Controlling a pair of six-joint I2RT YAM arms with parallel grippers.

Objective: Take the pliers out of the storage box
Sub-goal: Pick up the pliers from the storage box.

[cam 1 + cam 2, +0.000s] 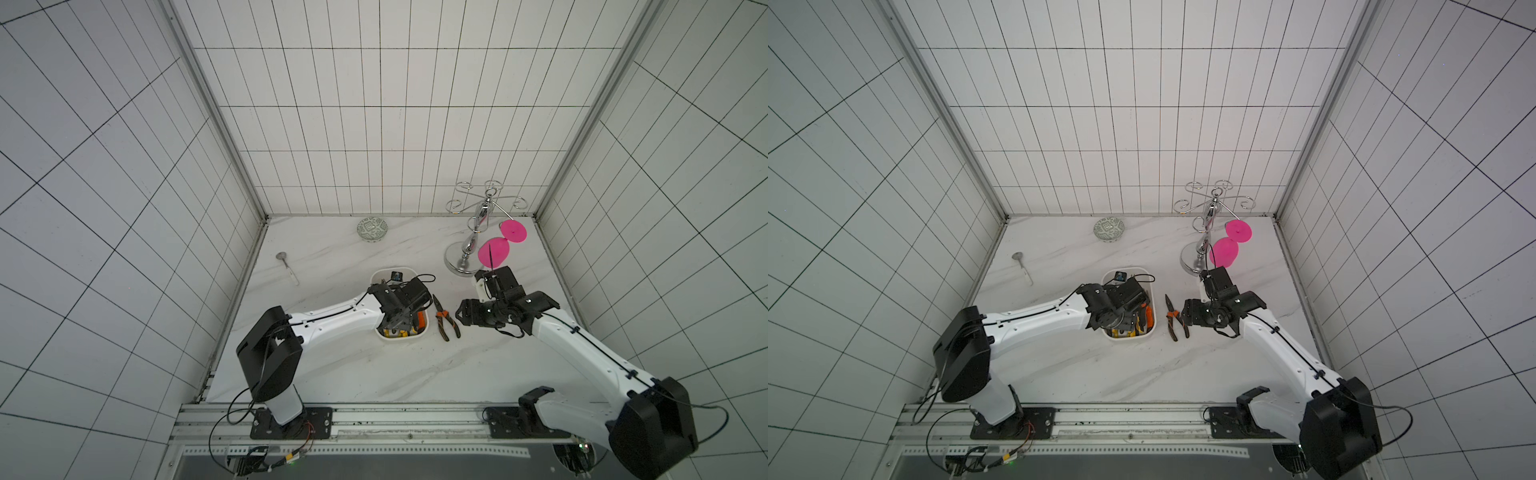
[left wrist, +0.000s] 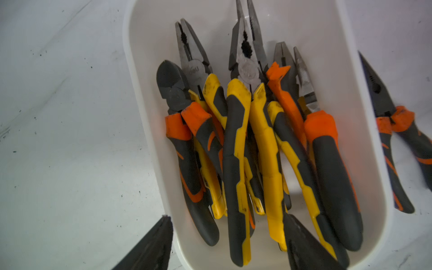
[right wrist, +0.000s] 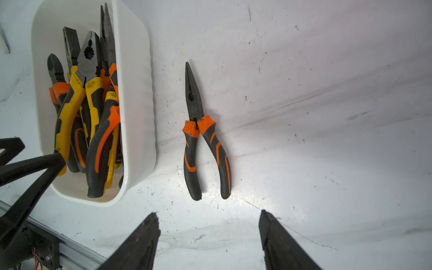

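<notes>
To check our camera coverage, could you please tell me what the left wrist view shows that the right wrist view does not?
Only left wrist: the "deli" stamp on one combination pliers. Only right wrist: the open right gripper, the metal rail, and the orange-handled needle-nose pliers seen whole. Both: the white storage box full of pliers, and the left gripper.

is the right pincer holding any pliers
No, the right pincer stands open and empty, short of the orange-and-black needle-nosed pliers lying on the table.
</notes>
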